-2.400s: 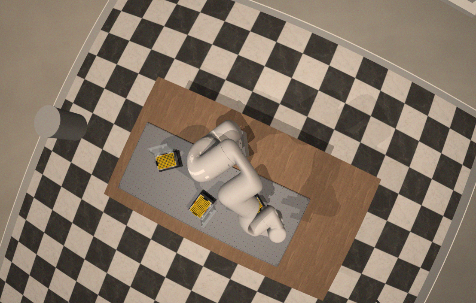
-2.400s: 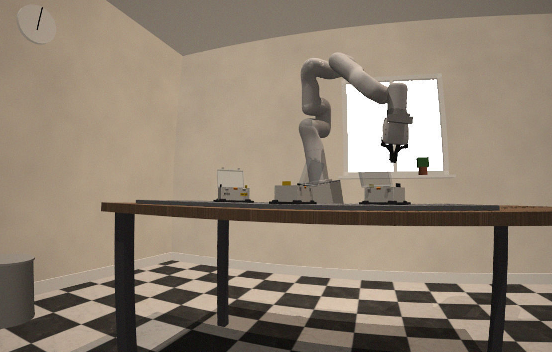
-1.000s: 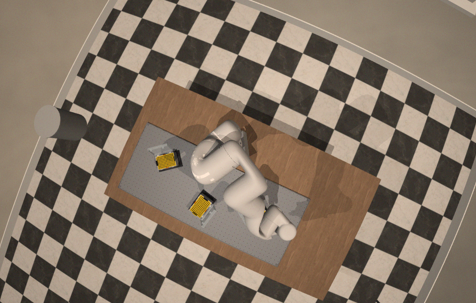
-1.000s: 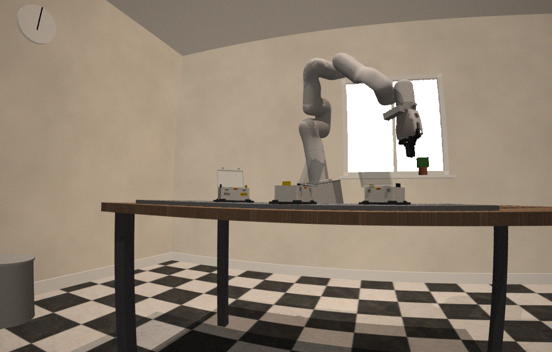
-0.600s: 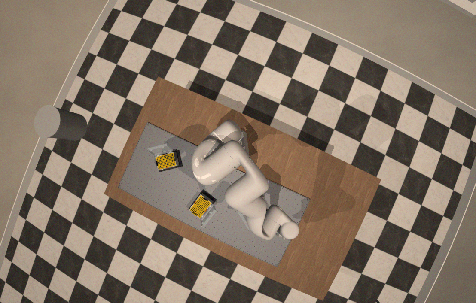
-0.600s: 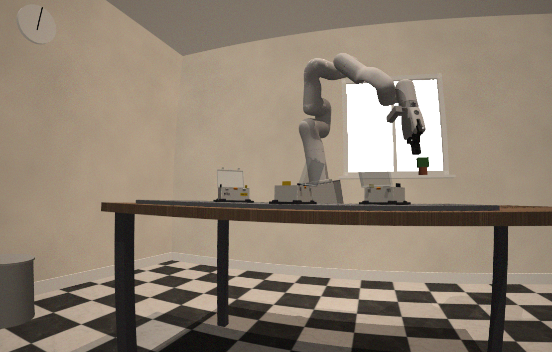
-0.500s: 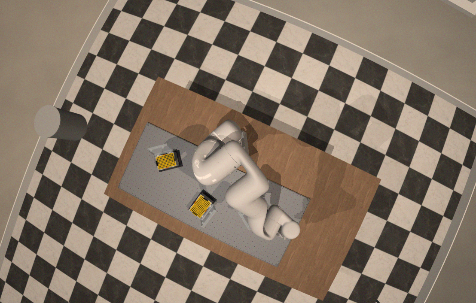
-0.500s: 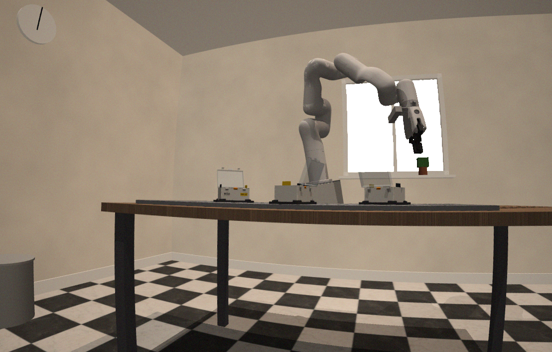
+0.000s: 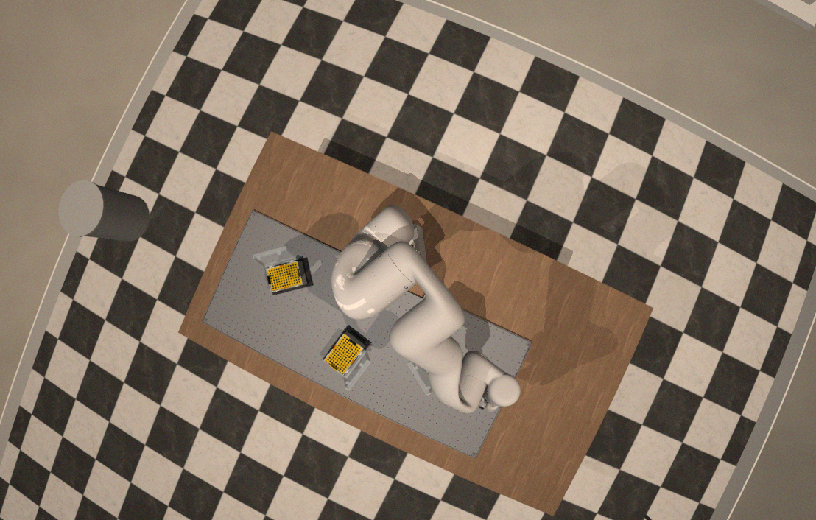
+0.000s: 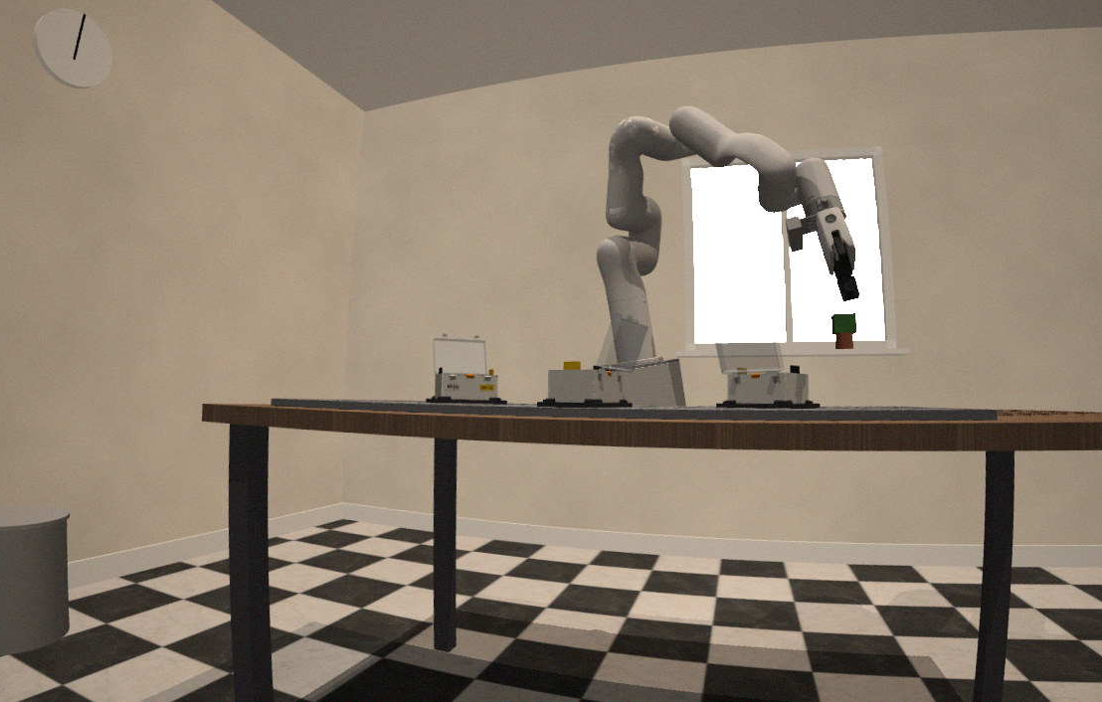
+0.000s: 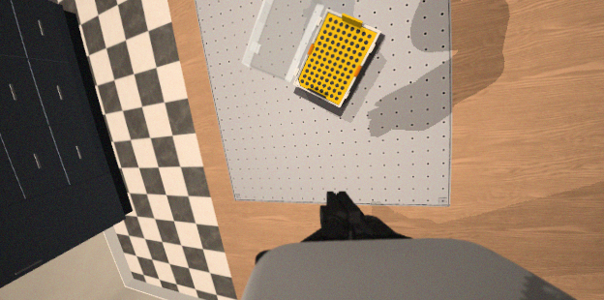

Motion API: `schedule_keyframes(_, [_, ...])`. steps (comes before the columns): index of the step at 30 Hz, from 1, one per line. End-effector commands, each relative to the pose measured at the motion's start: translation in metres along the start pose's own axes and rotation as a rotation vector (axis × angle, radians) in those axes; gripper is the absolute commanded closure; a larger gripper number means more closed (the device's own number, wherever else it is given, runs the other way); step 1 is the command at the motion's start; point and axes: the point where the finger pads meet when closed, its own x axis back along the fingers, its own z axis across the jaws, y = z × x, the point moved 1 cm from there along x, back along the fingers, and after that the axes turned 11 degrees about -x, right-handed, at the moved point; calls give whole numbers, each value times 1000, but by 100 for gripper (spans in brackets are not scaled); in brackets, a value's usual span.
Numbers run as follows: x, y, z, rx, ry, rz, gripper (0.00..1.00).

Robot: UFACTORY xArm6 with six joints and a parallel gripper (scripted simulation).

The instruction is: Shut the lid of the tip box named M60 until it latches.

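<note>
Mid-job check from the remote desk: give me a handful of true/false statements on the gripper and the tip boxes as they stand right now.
1. The gripper is shut and holds nothing. True.
2. The gripper presses on a lid. False: it hangs high above the table, touching nothing.
3. The tip box in the wrist view has its lid open. True.
4. In the top view all three boxes show. False: the arm covers one.
5. A bin stands on the floor. True.
</note>
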Motion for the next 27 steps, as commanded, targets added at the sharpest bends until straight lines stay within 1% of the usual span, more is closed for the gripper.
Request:
schedule_keyframes(1, [3,10,2,-157,-32,-51,100])
schedule_keyframes(5, [6,19,5,-264,-32,-81,100])
schedule_keyframes(7, [6,19,5,-300,-31,-91,100])
schedule_keyframes(11, [9,28,8,-428,-24,-127,100])
schedule_keyframes(13, [9,28,8,-428,-24,-127,100])
schedule_keyframes(15, [12,36,12,-492,-17,-145,100])
schedule_keyframes(24, [17,48,20,-756,26,-214,100])
schedule_keyframes(27, [17,48,20,-758,26,-215,100])
